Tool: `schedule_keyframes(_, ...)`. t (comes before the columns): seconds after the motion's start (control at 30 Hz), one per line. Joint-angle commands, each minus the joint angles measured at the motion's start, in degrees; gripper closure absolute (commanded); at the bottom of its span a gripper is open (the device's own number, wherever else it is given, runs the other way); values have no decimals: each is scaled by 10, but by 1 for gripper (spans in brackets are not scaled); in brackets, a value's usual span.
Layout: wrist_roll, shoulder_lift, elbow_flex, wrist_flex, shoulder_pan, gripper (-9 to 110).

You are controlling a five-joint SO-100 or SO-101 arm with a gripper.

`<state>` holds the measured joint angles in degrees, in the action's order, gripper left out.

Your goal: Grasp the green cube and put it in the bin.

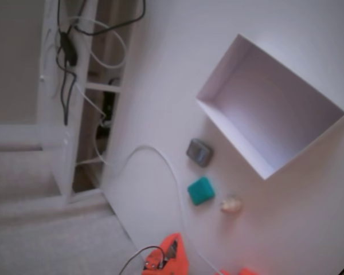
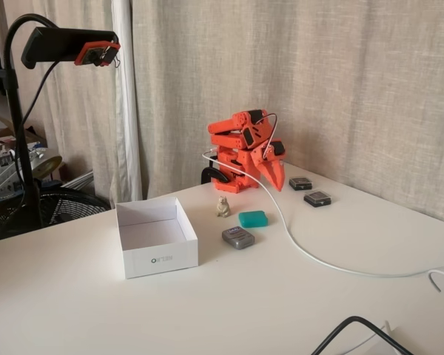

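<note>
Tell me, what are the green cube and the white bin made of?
The green cube looks like soft rubber or smooth plastic: rounded edges, dull even sheen. The bin looks like thin matte cardboard: flat folded walls, sharp corners. Neither is certain from here.

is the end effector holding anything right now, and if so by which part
Nothing is held. The end effector hangs folded near the arm's base, apart from the green cube, which lies on the table.

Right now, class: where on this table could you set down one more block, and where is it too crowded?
Free: the wide bare table in front of the bin, and the stretch right of the white cable. The bin's floor is bare too. Crowded: the cluster of green cube, grey block and beige lump below the pincer.
</note>
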<state>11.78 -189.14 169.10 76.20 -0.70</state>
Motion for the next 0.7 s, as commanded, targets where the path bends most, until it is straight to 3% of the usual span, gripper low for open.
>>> schedule_keyframes(0.0, 0, -4, -5, 2, -2, 110)
schedule_keyframes(0.13, 3, -4, -4, -7, -15, 107)
schedule_keyframes(0.27, 11, 13, -13, -69, -31, 81)
schedule_keyframes(0.4, 0, 104, -113, -127, -35, 70)
schedule_keyframes(0.67, -6, 343, -391, -40, -30, 67)
